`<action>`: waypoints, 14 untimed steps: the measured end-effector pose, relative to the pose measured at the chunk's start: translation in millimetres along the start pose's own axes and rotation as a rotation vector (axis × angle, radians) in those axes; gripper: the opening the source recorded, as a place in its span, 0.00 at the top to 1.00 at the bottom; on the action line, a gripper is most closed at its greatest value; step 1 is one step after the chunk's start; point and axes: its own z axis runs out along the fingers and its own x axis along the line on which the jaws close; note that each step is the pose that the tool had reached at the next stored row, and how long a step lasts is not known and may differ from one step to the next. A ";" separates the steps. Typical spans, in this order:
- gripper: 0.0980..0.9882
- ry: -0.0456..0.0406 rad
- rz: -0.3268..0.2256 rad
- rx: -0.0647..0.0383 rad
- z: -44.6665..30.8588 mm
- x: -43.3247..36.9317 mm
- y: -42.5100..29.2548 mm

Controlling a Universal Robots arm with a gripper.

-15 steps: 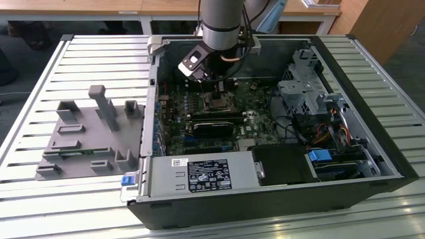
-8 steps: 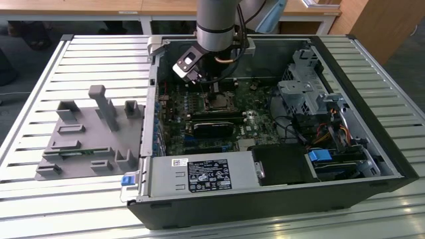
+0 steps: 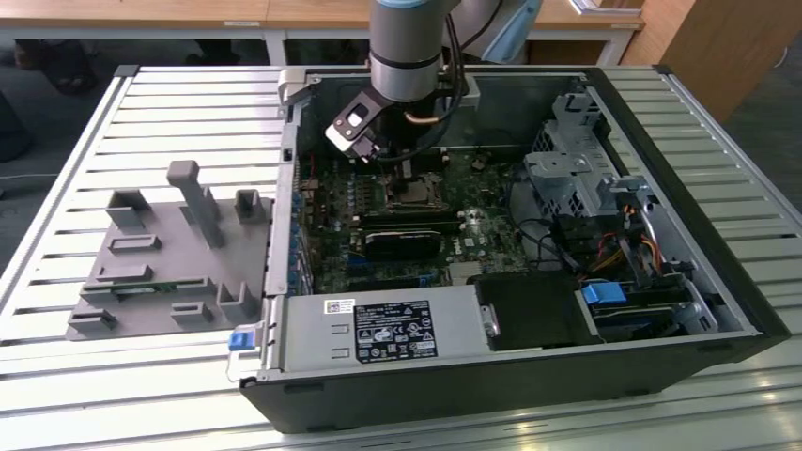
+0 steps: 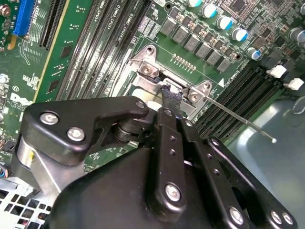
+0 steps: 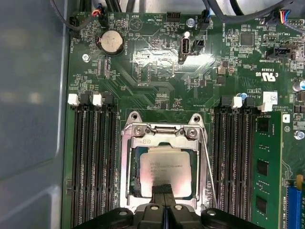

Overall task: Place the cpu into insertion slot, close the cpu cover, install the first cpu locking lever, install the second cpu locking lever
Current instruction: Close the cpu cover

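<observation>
The cpu (image 5: 164,169) lies flat in the insertion slot (image 3: 410,194) with its pale metal top showing. The silver cpu cover (image 5: 127,162) is down around it as a frame. My gripper (image 5: 163,190) hovers right over the near edge of the cpu; its two black fingers are pressed together with nothing between them. In the second wrist view the gripper (image 4: 169,97) has its tip at the cover's hinge end. A thin wire locking lever (image 5: 208,167) runs along one side of the socket, and its free end (image 4: 259,132) sticks out over the memory slots.
Long black memory slots (image 5: 93,162) flank the socket on both sides. The case wall (image 5: 28,119) is close by. A label-covered power supply box (image 3: 389,331), a drive cage (image 3: 577,178) and cables (image 3: 626,249) fill the case. A grey fixture (image 3: 163,254) lies outside on the slatted table.
</observation>
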 end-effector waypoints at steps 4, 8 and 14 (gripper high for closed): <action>0.99 -0.0007 0.000 0.001 1.7 -0.2 1.8; 0.99 0.0004 0.000 -0.001 2.4 -0.1 7.4; 0.99 0.0060 -0.008 -0.012 -1.8 0.1 7.5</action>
